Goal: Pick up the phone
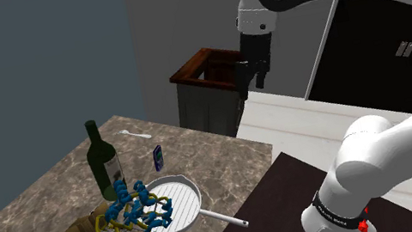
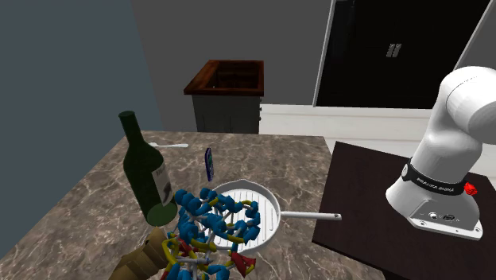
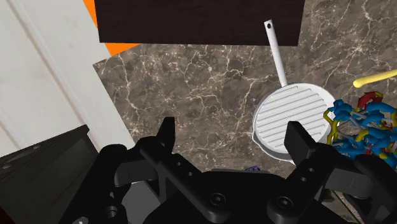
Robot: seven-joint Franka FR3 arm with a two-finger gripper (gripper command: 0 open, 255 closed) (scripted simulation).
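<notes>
Phone [image 2: 209, 164] stands near ribbed pan [image 2: 267, 204].

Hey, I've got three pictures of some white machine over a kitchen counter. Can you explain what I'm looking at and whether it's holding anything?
It is a white robot arm with a black two-finger gripper. Two pictures come from cameras standing beside it; the third looks down from a camera on the hand itself. On the marble counter are a dark bottle, a white ridged pan, a tangle of blue, yellow and red links, a spoon and a small blue phone, standing upright. The gripper hangs open above, holding nothing.
</notes>
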